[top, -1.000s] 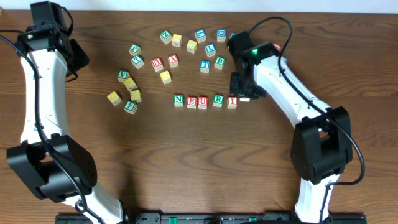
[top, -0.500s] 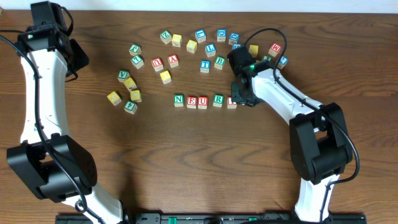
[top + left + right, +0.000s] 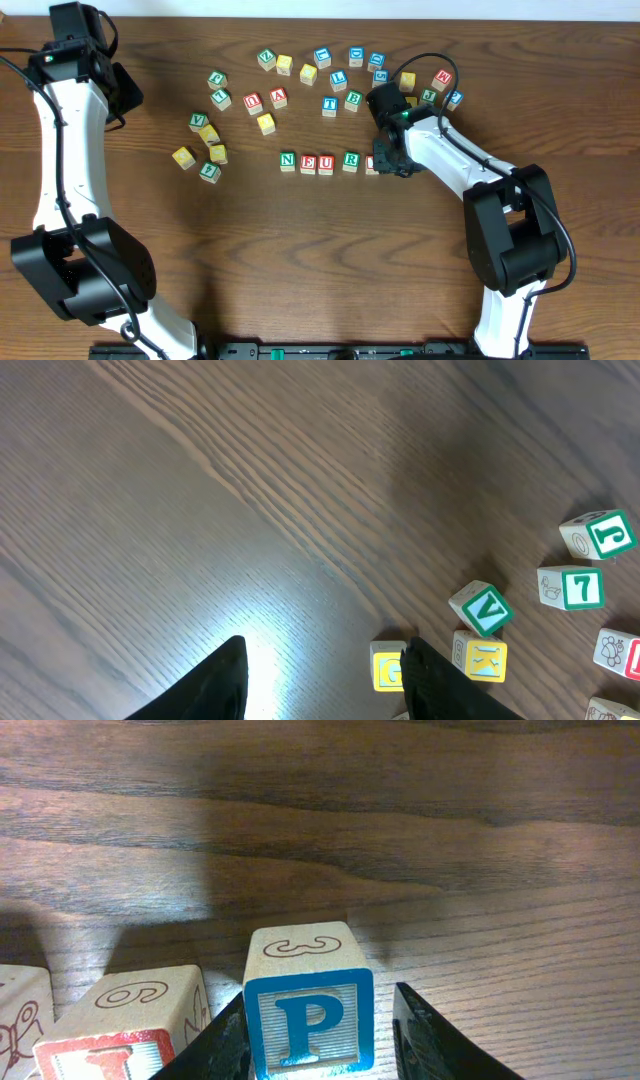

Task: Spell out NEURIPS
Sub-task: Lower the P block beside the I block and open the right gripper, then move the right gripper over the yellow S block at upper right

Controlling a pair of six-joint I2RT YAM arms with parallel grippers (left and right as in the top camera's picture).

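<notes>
Five cubes lie in a row mid-table: green N (image 3: 288,160), red E (image 3: 307,162), red U (image 3: 326,163), green R (image 3: 351,160) and red I (image 3: 371,164), the last half hidden by my right gripper (image 3: 392,160). The right wrist view shows the blue P cube (image 3: 308,1020) resting on the table just right of the red I cube (image 3: 125,1035). My right gripper (image 3: 320,1045) straddles it, open, with a gap at the right finger. My left gripper (image 3: 325,680) hangs open and empty over bare wood at the far left (image 3: 125,90). Several yellow-topped cubes lie loose.
Loose cubes are scattered behind the row, from a green one (image 3: 265,58) to a red one (image 3: 442,78), and a left cluster (image 3: 205,135). By my left fingers sit a yellow G (image 3: 386,668), a yellow K (image 3: 482,658) and a green V (image 3: 482,608).
My right gripper came almost straight down at the row's right end with the P cube, and its jaws have widened off the cube. The left arm has not moved.
</notes>
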